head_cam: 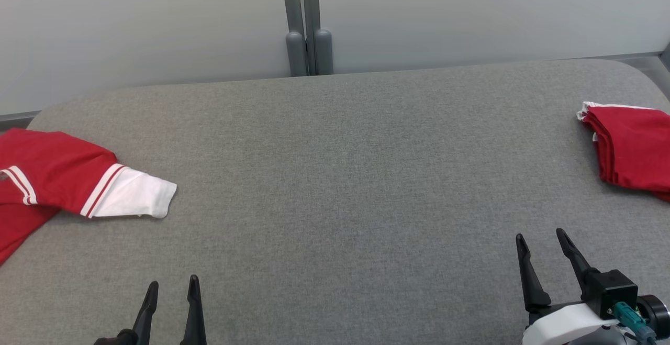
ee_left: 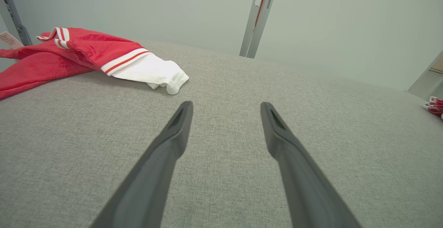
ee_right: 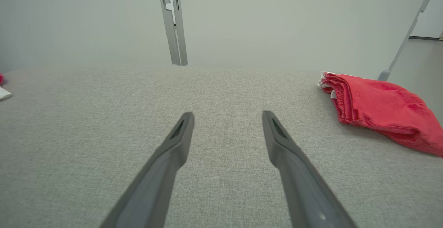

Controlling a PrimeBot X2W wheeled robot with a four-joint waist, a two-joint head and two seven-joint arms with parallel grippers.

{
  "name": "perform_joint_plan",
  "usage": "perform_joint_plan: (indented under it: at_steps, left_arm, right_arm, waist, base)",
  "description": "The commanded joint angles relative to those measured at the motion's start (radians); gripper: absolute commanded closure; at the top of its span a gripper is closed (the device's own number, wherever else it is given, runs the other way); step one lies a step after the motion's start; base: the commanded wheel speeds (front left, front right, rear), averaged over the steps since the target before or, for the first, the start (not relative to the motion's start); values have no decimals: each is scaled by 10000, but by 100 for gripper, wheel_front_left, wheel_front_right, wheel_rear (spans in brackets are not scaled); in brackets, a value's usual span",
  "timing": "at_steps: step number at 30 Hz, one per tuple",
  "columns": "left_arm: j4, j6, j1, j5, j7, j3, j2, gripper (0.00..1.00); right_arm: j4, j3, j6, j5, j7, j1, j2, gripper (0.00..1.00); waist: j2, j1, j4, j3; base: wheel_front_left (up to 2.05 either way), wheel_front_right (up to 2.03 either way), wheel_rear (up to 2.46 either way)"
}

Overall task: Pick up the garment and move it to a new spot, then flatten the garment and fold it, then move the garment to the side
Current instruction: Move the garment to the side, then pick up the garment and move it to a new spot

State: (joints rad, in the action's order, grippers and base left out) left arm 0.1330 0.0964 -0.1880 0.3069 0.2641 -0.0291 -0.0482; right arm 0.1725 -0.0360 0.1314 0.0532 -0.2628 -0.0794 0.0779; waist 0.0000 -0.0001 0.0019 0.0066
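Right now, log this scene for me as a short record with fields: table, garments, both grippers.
table: gray fabric top, rounded far corners
red and white garment: loose, unfolded, at the table's left edge, white sleeve end pointing inward
folded red garment: at the table's right edge
left gripper: open, fingers empty, over the near edge
right gripper: open, fingers empty, short of the folded red garment

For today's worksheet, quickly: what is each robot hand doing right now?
Left hand: open, holding nothing.
Right hand: open, holding nothing.
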Motion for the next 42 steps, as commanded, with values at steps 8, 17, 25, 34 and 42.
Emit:
perform_joint_plan:
  at_steps: [8, 17, 25, 34, 42]
  left_arm:
    - [-25, 56, 245, -26, 1, -2, -45, 0]
    - [38, 14, 91, -172, 3, 101, -42, 0]
    - [18, 61, -277, 189, 1, 696, -36, 0]
    - [-131, 184, 1035, 654, 1, 538, -36, 0]
    - [2046, 339, 5094, 1665, -14, -852, -28, 0]
  right_arm:
    - [-215, -83, -15, -89, -26, -220, -63, 0]
    - [-259, 158, -15, 77, -26, -328, -150, 0]
    - [-152, 765, -15, 237, -25, 100, -172, 0]
    - [-264, 875, -15, 221, -25, 597, 319, 0]
    - [-910, 707, -15, 290, -25, 2190, 1676, 0]
  waist:
    - [0, 1, 457, -11]
    - [0, 1, 2937, -162]
    - [0, 1, 4426, -12]
    - [0, 1, 3804, 1527]
    - [0, 1, 2882, 4915]
  base:
    - [0, 0, 0]
    - [0, 0, 0]
    - [0, 0, 0]
    - [0, 0, 0]
    - [0, 0, 0]
